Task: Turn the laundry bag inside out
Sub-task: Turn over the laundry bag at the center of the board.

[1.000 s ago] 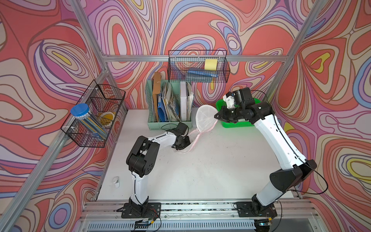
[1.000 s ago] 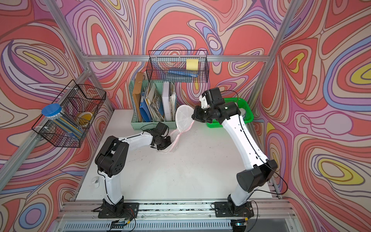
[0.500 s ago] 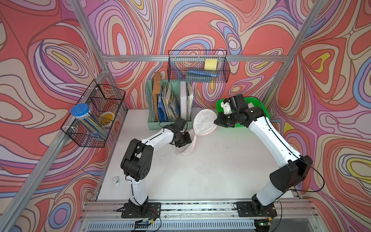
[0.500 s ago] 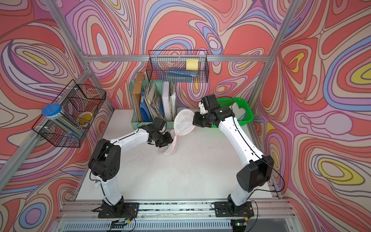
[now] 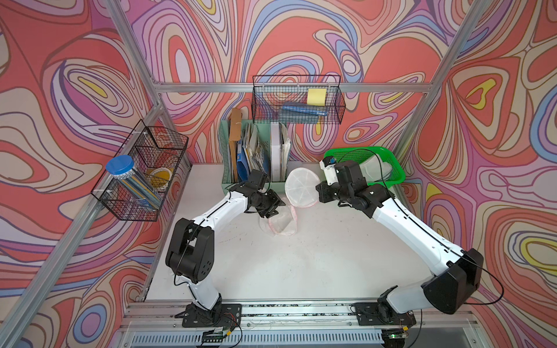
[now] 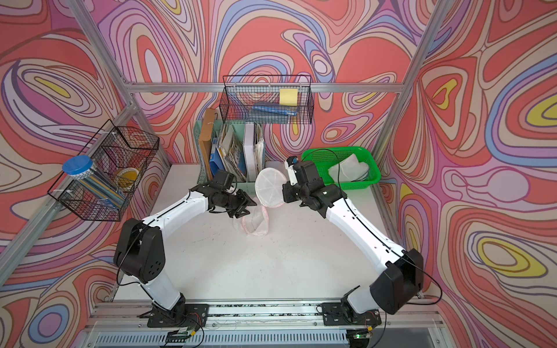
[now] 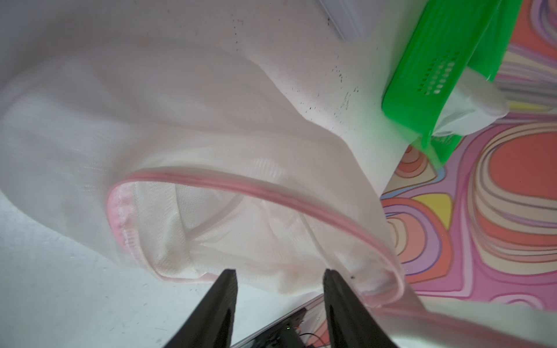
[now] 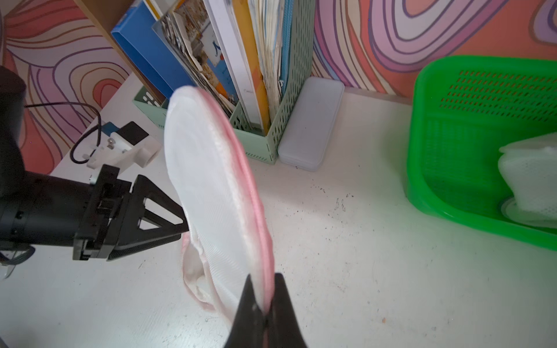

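Note:
The laundry bag is white mesh with pink trim. Its round end [image 5: 301, 188] [image 6: 269, 188] stands on edge above the table, and my right gripper [image 8: 261, 286] is shut on its pink rim. The rest of the bag [image 5: 281, 224] [image 6: 255, 224] sags onto the table below. In both top views my right gripper [image 5: 318, 192] [image 6: 285, 194] sits at the disc's right edge. My left gripper [image 7: 278, 275] [image 5: 275, 208] [image 6: 246, 206] is open. Its fingertips stand apart just short of the bag's pink-edged mouth [image 7: 241, 192], with nothing between them.
A green basket [image 5: 361, 150] [image 6: 337, 149] [image 8: 422, 120] holding other white mesh bags stands at the back right. A mint file holder [image 5: 225, 177] full of books is at the back, with a white case [image 8: 310, 120] beside it. Wire baskets [image 5: 297, 99] hang on the walls.
My left gripper has opened and let go of the bag, whose lower part now lies slack on the table. My right gripper has carried the round end slightly lower and leftward.

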`<state>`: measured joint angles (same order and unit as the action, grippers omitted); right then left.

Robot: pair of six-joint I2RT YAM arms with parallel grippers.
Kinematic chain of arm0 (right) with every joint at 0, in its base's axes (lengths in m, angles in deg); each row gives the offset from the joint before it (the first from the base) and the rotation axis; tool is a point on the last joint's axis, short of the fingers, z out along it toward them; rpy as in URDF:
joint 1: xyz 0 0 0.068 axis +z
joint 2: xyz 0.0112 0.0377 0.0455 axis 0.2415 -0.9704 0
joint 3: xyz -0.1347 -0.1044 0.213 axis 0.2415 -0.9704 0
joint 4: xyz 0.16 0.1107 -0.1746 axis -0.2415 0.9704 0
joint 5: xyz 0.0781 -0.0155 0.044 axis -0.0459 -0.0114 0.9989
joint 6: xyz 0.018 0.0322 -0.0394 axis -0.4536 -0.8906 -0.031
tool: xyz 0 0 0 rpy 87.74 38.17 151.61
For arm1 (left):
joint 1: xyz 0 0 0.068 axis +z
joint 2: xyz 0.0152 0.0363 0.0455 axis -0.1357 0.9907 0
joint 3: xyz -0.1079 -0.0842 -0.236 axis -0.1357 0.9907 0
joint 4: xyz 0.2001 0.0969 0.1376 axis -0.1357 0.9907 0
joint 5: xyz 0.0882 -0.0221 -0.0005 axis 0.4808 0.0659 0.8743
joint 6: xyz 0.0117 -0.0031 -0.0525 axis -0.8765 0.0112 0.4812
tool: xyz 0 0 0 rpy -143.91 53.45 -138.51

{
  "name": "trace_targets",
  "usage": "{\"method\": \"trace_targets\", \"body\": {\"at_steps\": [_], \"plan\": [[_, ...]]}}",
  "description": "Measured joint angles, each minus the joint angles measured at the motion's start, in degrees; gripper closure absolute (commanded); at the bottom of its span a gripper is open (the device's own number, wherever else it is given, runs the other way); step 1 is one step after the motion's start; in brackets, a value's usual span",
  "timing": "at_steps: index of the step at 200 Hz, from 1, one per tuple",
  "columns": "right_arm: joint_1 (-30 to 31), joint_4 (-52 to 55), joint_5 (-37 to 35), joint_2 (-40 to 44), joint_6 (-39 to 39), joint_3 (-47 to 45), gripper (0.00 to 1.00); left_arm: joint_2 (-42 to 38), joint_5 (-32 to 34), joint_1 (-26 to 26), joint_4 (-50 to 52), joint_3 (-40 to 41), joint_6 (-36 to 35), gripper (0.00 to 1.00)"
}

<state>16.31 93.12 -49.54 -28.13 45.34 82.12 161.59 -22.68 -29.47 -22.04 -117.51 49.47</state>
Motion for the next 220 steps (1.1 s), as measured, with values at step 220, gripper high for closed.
{"method": "trace_targets", "body": {"at_steps": [220], "plan": [[2.58,-9.97,-3.13,4.13,5.51,-8.20,1.00,0.55,-1.42,0.66,-20.04,3.93,22.58,0.81]]}}
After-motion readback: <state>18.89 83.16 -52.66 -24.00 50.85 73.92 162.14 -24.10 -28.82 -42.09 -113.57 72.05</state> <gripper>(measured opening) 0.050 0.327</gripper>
